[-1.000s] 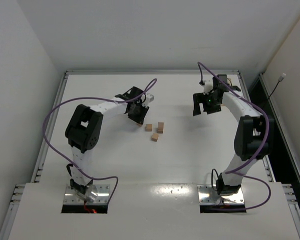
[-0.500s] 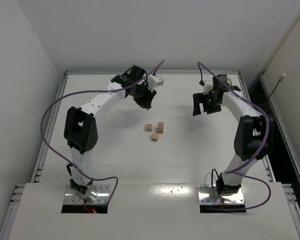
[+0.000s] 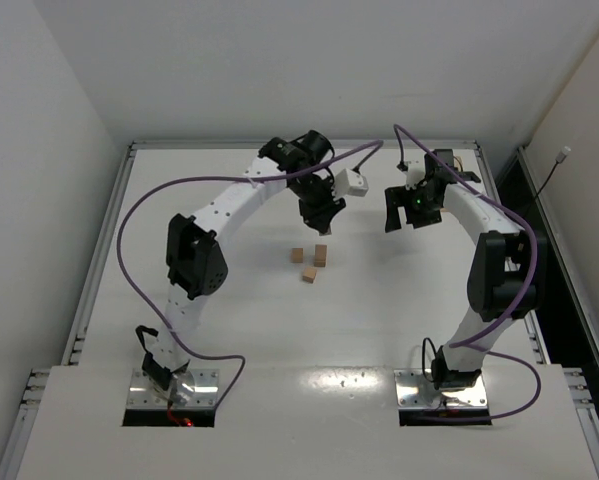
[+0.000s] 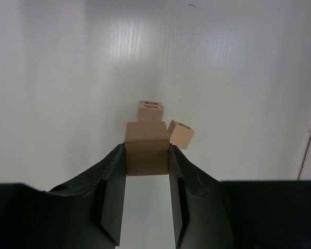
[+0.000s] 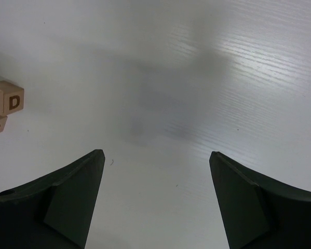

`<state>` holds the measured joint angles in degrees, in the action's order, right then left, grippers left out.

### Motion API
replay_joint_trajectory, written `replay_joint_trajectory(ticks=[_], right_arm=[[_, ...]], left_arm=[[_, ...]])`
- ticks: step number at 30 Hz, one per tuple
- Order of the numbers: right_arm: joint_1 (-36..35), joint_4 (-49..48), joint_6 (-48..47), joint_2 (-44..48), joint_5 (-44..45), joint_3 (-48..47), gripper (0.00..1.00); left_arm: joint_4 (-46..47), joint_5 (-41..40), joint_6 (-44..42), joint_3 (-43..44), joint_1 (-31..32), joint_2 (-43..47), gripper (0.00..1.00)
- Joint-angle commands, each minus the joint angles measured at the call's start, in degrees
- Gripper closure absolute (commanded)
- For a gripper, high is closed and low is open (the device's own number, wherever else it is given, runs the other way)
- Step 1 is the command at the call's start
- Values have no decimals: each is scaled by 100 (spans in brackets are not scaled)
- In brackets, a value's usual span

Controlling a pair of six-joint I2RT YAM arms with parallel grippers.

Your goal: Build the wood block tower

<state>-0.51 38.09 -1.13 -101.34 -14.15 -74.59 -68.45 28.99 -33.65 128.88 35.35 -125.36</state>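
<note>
The wood blocks [image 3: 308, 274] lay in a small cluster just below the centre of the top view. The tower [image 3: 320, 254] stood at the cluster's right side. It looked taller than its neighbours, perhaps two high, though I could not be sure from above. One more cube [image 4: 147, 150] was off the table [image 3: 209, 330], held above and just behind that cluster.

My worry was the placement. In my left wrist view the held cube covered much of what lay beyond it, so lining it up squarely would have been hard. A cube set down off-centre could have tipped off or knocked the column over. A loose block [image 4: 180, 133] sat skewed right beside the lettered one [image 4: 150, 110], and I judged that my fingers [image 4: 111, 181], which stood on either side of the cube, might brush it on the way down. I held the cube only at my fingertips, so a bump could have twisted it.

My left gripper [image 4: 147, 158] was clamped on the cube's two side faces, parted only as wide as the cube. My right gripper [image 5: 160, 179] hung spread wide at the upper right of the top view. It held nothing and touched nothing, with only bare table between its fingers.
</note>
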Motion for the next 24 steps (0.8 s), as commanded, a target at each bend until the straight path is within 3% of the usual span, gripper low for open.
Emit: replay_joint_trajectory(ticks=[1, 24], right_arm=[[-28, -64, -72, 70, -105, -179, 20], [-28, -64, -72, 18, -211, -179, 20]], left_arm=[[-222, -51, -221, 50, 199, 29, 100], [7, -438, 60, -320, 323, -393, 100]])
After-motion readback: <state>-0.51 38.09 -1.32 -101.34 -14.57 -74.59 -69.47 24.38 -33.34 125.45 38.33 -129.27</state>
